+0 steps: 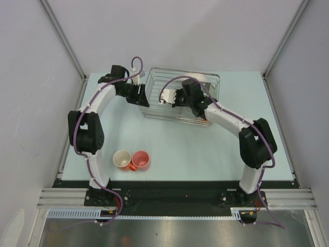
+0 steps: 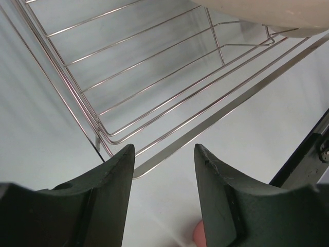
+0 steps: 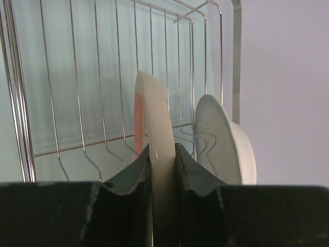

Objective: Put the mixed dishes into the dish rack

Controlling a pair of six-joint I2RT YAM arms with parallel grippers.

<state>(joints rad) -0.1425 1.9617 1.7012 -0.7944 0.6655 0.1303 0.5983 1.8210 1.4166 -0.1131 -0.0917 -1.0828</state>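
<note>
The silver wire dish rack (image 1: 205, 110) stands at the back middle of the table. My right gripper (image 1: 174, 98) reaches into it, shut on the edge of the pink-and-cream plate (image 3: 153, 113), which stands upright between the wires; the gripper (image 3: 162, 149) clamps its rim. A white dish (image 3: 226, 144), deep like a bowl, stands on edge just right of it. My left gripper (image 1: 141, 96) is open and empty at the rack's left end (image 2: 154, 77), the gripper (image 2: 164, 154) well above the table. The pinkish cup (image 1: 122, 159) and orange-red mug (image 1: 140, 160) sit near the front left. The pale green bowl is out of view.
The two cups touch side by side close to the left arm's base. The rack's left half holds only bare wires (image 2: 128, 62). A cream dish rim (image 2: 267, 10) shows at the top right of the left wrist view. Grey walls enclose the table.
</note>
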